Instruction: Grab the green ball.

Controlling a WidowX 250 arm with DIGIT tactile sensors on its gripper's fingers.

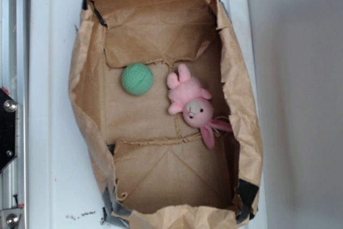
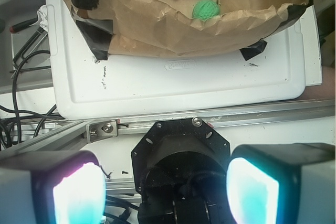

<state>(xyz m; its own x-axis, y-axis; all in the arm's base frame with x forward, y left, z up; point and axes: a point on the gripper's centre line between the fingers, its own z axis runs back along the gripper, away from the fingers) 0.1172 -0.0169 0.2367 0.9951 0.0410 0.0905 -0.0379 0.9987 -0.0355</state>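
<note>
The green ball [image 1: 137, 79] is a small mint-green knitted sphere lying on the floor of an open brown paper bag [image 1: 86, 105], left of the centre. In the wrist view the green ball [image 2: 205, 10] peeks over the bag's crumpled near wall, far from the fingers. My gripper [image 2: 165, 190] shows only in the wrist view, well outside the bag and above the robot's black base [image 2: 181, 150]. Its two glowing pads [image 2: 79, 195] stand wide apart with nothing between them. The exterior view does not show the gripper.
A pink plush bunny [image 1: 190, 103] lies right of the ball, close to it. The bag rests on a white tray [image 2: 184, 85], with black tape [image 2: 97, 38] at its corners. An aluminium rail [image 2: 252, 114] and loose cables [image 2: 21, 72] sit near the base.
</note>
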